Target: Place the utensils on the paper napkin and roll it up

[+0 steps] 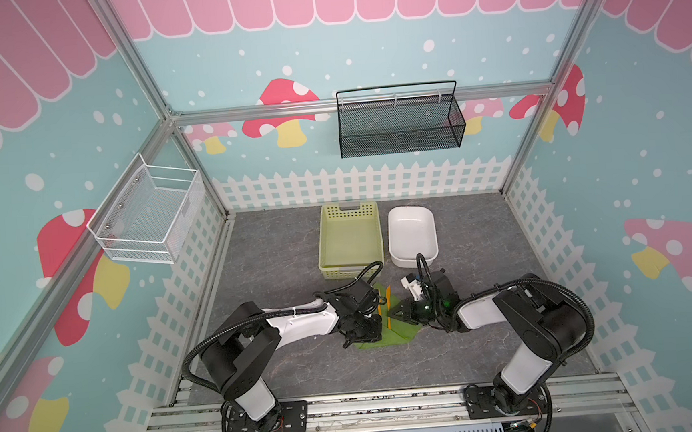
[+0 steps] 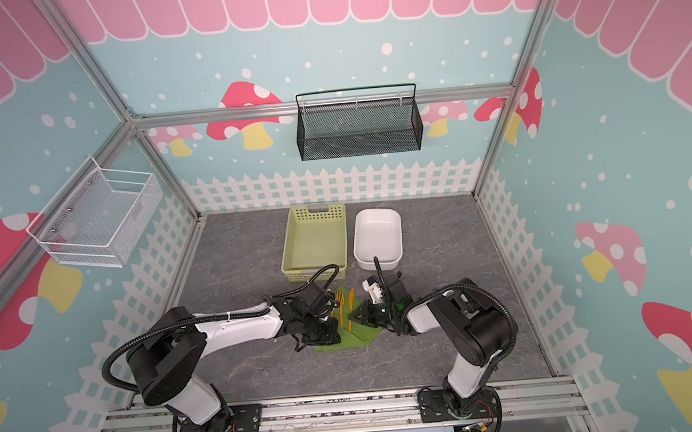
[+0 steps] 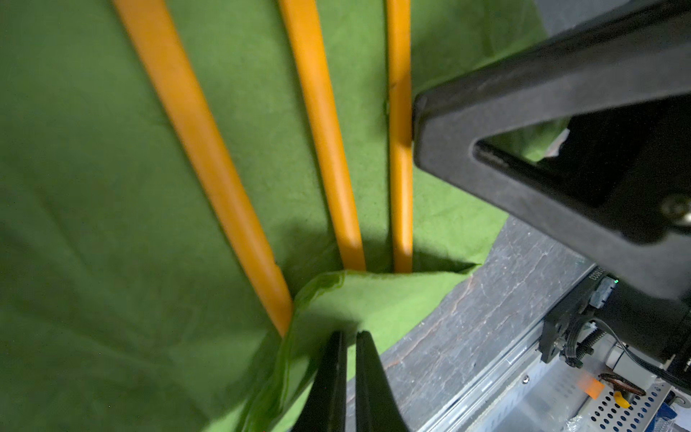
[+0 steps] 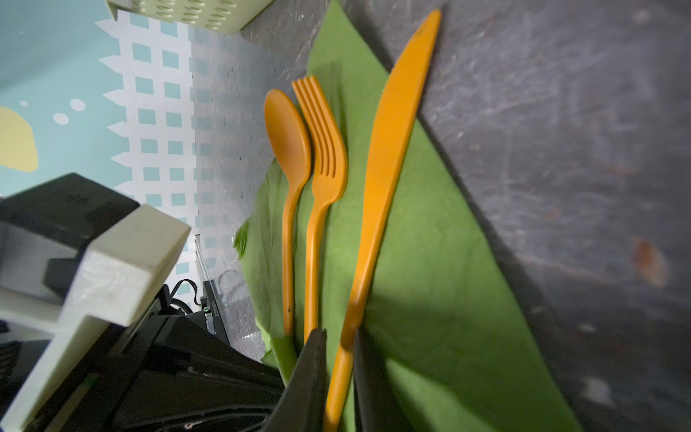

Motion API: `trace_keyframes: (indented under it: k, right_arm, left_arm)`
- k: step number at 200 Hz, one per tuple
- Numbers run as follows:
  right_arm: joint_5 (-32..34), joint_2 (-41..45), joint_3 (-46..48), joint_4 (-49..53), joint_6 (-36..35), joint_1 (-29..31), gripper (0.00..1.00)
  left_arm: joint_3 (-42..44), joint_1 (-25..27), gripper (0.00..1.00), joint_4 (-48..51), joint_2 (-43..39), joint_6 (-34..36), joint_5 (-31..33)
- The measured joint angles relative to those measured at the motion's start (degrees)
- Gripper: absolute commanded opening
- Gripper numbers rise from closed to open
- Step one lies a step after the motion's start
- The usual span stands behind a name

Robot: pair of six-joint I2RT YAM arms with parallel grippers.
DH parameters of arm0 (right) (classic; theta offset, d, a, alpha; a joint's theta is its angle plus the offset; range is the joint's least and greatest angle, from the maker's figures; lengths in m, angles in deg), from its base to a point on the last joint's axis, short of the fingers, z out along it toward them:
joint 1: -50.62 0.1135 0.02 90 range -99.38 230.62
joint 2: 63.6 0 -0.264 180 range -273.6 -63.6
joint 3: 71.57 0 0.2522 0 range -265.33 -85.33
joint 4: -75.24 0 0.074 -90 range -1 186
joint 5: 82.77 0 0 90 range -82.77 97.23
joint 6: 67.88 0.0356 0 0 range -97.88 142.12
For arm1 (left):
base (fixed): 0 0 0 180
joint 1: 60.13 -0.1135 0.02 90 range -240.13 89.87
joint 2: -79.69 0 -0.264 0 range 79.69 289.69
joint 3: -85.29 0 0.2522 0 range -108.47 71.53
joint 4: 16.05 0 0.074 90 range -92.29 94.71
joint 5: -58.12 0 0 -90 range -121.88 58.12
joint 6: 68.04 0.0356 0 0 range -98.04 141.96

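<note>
Already the slim orange plastic spoon [image 4: 288, 142], fork [image 4: 325, 149] and knife [image 4: 392, 142] lie side by side on the thin green paper napkin [image 4: 430, 243]. The left gripper [image 3: 349, 336] pinches its folded near corner; the right gripper [image 4: 338, 336] stands narrow-jawed around the knife handle. The rolling remains, I judge.

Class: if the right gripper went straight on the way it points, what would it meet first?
Probably the knife handle, seen between the fingers of the right gripper, lying on the napkin; depth is unclear.
</note>
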State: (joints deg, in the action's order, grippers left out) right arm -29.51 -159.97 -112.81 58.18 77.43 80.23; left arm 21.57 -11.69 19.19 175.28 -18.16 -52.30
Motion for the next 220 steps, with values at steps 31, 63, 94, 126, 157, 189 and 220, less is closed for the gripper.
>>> trace_keyframes:
  k: [31,63,94,126,157,189,220]
  right_arm:
    - [2.2,0.5,-0.9,2.4,-0.9,0.0,0.16]
    - [5.2,2.7,-1.9,5.7,-1.5,0.0,0.16]
    - [7.1,3.6,-3.6,7.6,-2.2,0.0,0.17]
    - [7.6,3.3,-5.2,8.5,-2.6,0.0,0.21]
    - [7.9,1.9,-6.3,8.9,-2.8,0.0,0.23]
    - [7.9,0.1,-7.1,9.0,-3.0,0.0,0.23]
    - [7.7,-1.1,-7.3,9.0,-3.1,0.0,0.23]
  left_arm:
    - [0.1,0.0,0.11,0.0,0.0,0.0,0.0]
    - [0.1,0.0,0.11,0.0,0.0,0.0,0.0]
    - [0.1,0.0,0.11,0.0,0.0,0.0,0.0]
    - [0.1,0.0,0.11,0.0,0.0,0.0,0.0]
    - [0.2,0.0,0.11,0.0,0.0,0.0,0.0]
    - [0.2,0.0,0.11,0.0,0.0,0.0,0.0]
    - [0.2,0.0,0.11,-0.1,0.0,0.0,0.0]
